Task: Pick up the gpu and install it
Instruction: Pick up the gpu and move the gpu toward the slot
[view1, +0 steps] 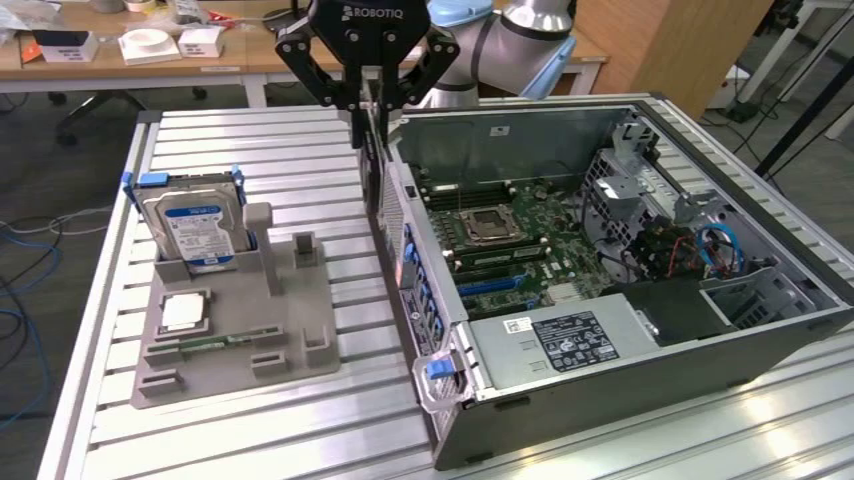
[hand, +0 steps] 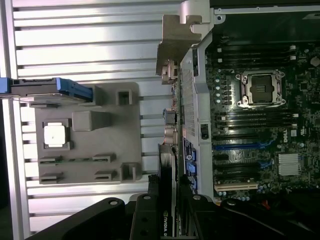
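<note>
My gripper (view1: 367, 100) is shut on the gpu (view1: 371, 150), a thin dark card that hangs edge-on below the fingers. It is held in the air over the open computer case's (view1: 747, 300) wall on the exterior view's left, clear of the motherboard (view1: 521, 240). In the wrist view the gpu (hand: 167, 165) runs away from my gripper (hand: 169, 200), ending in its silver bracket (hand: 176, 42), and it lies along the case edge. A blue expansion slot (view1: 501, 283) on the motherboard (hand: 250, 125) stands bare.
On the exterior view's left, a grey holder tray (view1: 234, 330) carries an upright hard drive (view1: 194, 225), a processor chip (view1: 183, 312) and a memory stick (view1: 220, 343). A power supply (view1: 574, 335) fills the case's near corner. Desks with boxes stand behind.
</note>
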